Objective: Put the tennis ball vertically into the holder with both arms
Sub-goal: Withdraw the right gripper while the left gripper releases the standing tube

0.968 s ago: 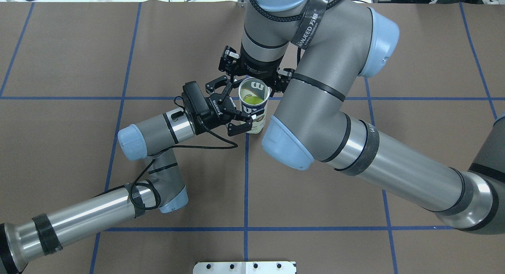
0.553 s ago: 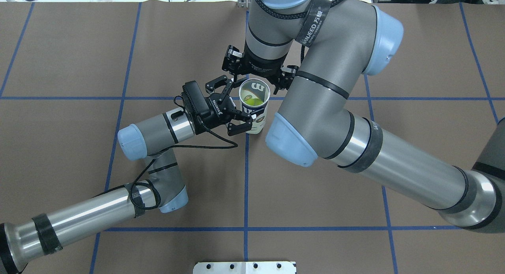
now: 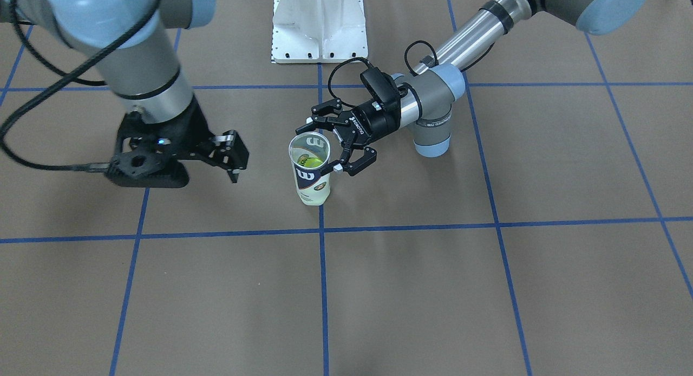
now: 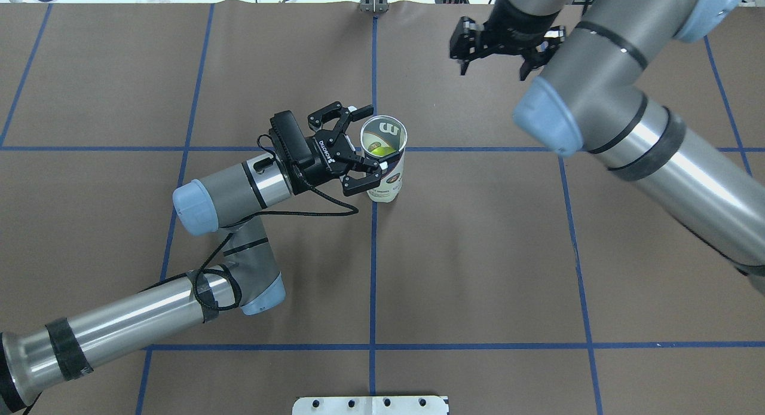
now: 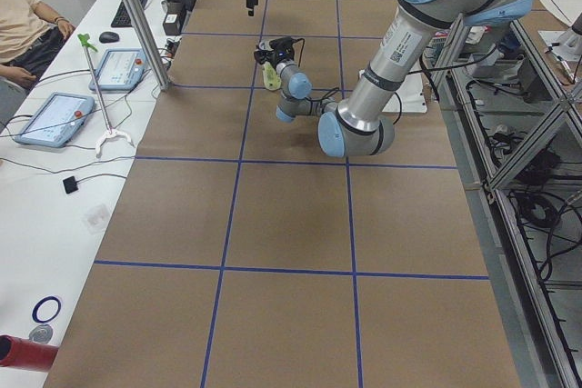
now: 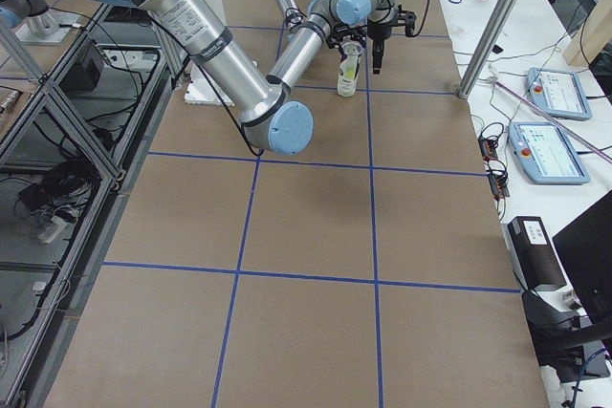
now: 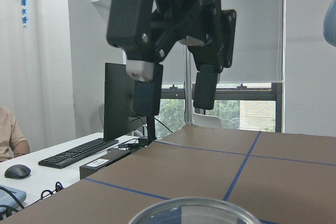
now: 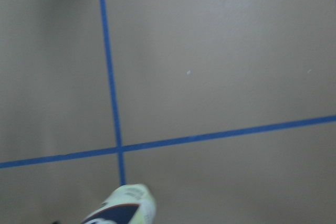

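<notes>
The holder [image 4: 389, 179] stands upright on the surface [image 4: 478, 253], long axis vertical, with the tennis ball [image 4: 382, 150] inside. The left end effector [image 4: 357, 149], nearer, flanks it with fingers apart, apparently without contact. The right end effector [image 4: 493, 73], spread and empty, is well apart.

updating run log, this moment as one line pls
tennis ball: inside holder; holder: upright on table; left pincer: open, flanking holder's top; right pincer: open, empty, clear of holder
</notes>
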`<state>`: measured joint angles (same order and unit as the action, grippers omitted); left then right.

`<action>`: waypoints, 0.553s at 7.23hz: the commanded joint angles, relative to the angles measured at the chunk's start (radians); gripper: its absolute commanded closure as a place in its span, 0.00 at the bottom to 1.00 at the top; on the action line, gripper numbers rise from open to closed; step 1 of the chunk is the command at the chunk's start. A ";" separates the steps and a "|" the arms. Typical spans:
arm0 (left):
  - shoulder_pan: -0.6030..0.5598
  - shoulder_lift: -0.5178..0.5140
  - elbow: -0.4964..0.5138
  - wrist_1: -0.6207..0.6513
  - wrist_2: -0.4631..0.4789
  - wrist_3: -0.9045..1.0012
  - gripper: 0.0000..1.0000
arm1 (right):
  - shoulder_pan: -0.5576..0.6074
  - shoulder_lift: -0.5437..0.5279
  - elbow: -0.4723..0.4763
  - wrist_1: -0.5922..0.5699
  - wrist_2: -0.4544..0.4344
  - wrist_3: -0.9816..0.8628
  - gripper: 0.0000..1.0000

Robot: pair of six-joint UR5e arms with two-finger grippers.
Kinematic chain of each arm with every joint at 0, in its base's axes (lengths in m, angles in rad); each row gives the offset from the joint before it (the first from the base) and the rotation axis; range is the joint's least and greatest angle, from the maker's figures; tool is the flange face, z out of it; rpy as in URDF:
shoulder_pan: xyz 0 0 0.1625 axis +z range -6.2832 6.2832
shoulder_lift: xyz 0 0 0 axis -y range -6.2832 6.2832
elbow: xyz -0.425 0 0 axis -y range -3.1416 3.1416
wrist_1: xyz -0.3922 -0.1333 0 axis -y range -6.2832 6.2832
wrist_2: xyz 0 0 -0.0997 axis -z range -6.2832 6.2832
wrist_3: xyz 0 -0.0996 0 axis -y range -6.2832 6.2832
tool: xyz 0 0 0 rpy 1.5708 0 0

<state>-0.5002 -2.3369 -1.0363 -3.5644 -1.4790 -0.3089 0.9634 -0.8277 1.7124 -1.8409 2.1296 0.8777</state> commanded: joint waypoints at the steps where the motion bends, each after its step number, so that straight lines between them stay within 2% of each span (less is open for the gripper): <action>1: -0.005 0.001 -0.036 -0.001 -0.001 -0.009 0.01 | 0.145 -0.114 -0.029 0.008 0.056 -0.301 0.01; 3: -0.020 0.010 -0.069 -0.001 0.000 -0.012 0.01 | 0.219 -0.126 -0.111 0.011 0.059 -0.454 0.01; 4: -0.049 0.054 -0.108 0.010 -0.003 -0.013 0.01 | 0.265 -0.155 -0.150 0.023 0.075 -0.555 0.01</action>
<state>-0.5218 -2.3201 -1.1057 -3.5627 -1.4796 -0.3201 1.1745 -0.9556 1.6112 -1.8278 2.1906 0.4405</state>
